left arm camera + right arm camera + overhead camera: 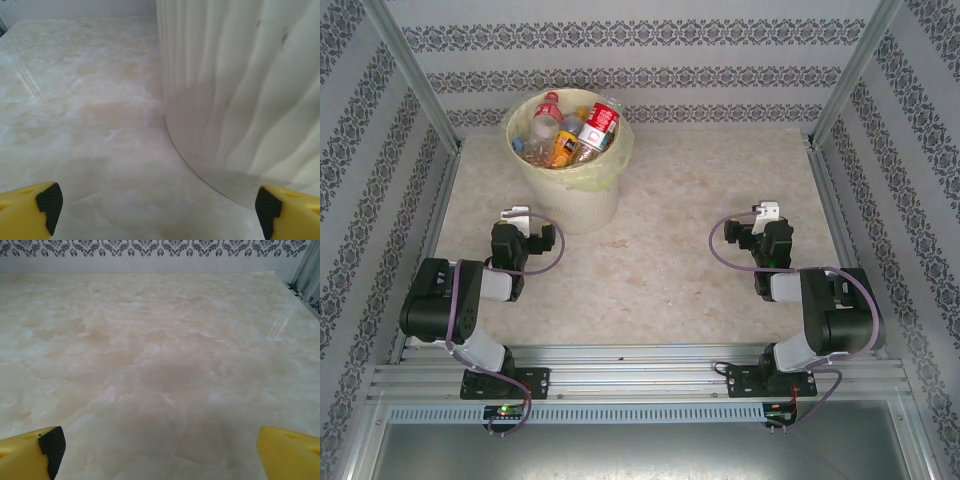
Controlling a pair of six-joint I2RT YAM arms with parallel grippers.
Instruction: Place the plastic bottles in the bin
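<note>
The cream-white bin [582, 200], lined with a pale yellow bag, stands at the back left of the table. Several plastic bottles [570, 132] with red and orange labels lie piled inside it, one red-labelled bottle [599, 124] resting high at the rim. My left gripper [516, 216] sits open just left of the bin's base, nothing between its yellow fingers [30, 207]. The bin's ribbed wall [240, 95] rises close in the left wrist view. My right gripper [766, 212] is open over bare table on the right, its fingers [30, 452] apart and empty.
The marble-patterned tabletop [670, 250] is enclosed by patterned walls and aluminium posts [855, 70] at the back corners. A metal rail [640, 365] runs along the near edge by the arm bases.
</note>
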